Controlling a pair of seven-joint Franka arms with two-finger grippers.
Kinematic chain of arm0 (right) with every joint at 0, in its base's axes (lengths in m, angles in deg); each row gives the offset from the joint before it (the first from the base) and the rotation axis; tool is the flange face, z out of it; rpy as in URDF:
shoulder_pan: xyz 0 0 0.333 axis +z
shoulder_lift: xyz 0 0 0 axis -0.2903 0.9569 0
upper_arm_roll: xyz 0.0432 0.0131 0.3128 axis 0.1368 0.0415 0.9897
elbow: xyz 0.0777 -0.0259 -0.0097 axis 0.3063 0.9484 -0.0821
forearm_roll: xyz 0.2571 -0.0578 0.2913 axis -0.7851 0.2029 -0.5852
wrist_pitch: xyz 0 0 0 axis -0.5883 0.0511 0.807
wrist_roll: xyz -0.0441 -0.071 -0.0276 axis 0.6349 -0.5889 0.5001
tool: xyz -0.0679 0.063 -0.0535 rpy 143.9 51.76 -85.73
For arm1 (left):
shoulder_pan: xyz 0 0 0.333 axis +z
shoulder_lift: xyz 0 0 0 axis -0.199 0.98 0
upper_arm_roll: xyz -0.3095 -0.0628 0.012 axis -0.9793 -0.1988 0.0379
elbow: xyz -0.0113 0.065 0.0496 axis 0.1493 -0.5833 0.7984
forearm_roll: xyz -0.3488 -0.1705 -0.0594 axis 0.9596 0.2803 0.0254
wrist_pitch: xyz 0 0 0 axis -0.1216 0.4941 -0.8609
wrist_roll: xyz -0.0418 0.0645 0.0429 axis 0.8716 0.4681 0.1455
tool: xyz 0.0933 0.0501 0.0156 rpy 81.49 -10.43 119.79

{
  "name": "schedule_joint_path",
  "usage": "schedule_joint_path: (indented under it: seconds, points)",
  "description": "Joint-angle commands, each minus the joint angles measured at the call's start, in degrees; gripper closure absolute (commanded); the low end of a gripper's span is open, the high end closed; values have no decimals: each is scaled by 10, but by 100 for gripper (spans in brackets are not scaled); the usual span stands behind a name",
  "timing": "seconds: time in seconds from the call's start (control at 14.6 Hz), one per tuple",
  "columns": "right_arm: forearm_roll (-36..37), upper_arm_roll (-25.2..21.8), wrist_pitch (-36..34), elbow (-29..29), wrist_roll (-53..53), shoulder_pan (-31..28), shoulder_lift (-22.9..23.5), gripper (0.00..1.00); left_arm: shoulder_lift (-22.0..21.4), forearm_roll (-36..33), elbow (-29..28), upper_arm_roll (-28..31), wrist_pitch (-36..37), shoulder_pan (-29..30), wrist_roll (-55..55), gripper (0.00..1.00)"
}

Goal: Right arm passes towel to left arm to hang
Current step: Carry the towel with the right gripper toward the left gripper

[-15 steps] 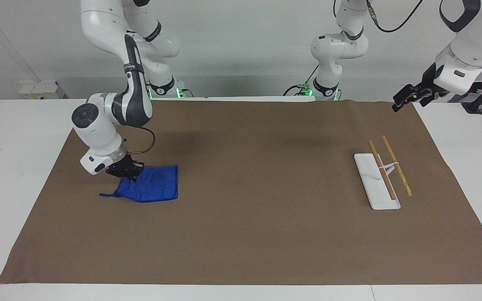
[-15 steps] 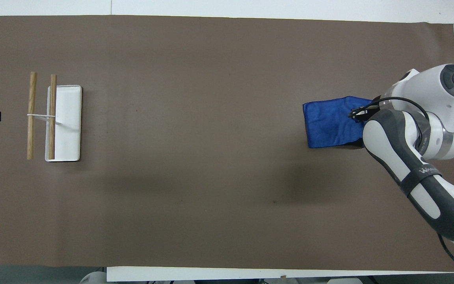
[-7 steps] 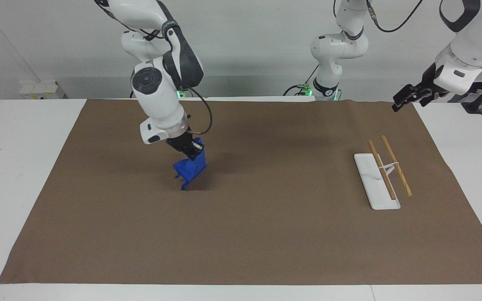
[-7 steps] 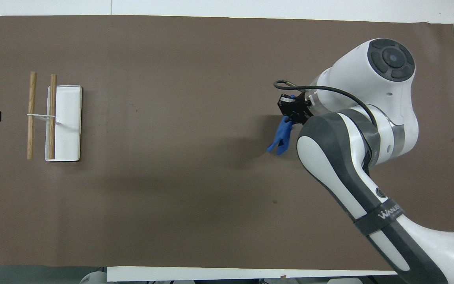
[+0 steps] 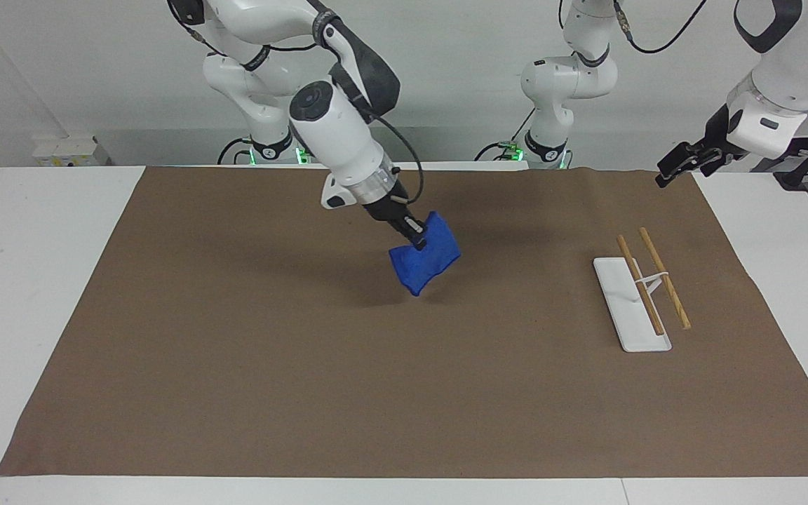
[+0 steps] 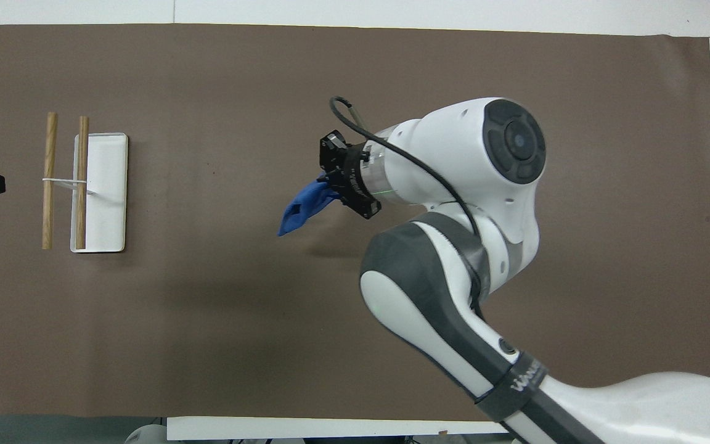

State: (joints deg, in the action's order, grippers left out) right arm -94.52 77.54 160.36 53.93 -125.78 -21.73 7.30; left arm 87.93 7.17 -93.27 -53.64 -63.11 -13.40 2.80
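Brown paper covered the table (image 5: 236,393), and over its middle I had the right gripper (image 5: 416,239) clamped on one edge of the towel (image 5: 423,264), so the cloth hung free for a handover. My left gripper (image 5: 677,167) waited with jaws apart above the table's end near the rack (image 5: 639,294), ready to receive.
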Motion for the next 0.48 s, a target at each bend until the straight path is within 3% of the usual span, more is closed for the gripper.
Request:
schedule_joint_path:
  seconds: [0.0, 0.21, 0.41]
  points:
    - [-11, 30, 66, -37, -85, 19, 40, 100, -55, 14, -101, 3, -75, -2, -149, 0]
    - [-12, 49, 111, -70, -146, 34, 64, 100, -94, 88, -192, 4, -166, -1, -353, 0]
    - [-62, 59, 133, -95, -178, 38, 64, 100, -95, 144, -209, 4, -222, -2, -553, 0]
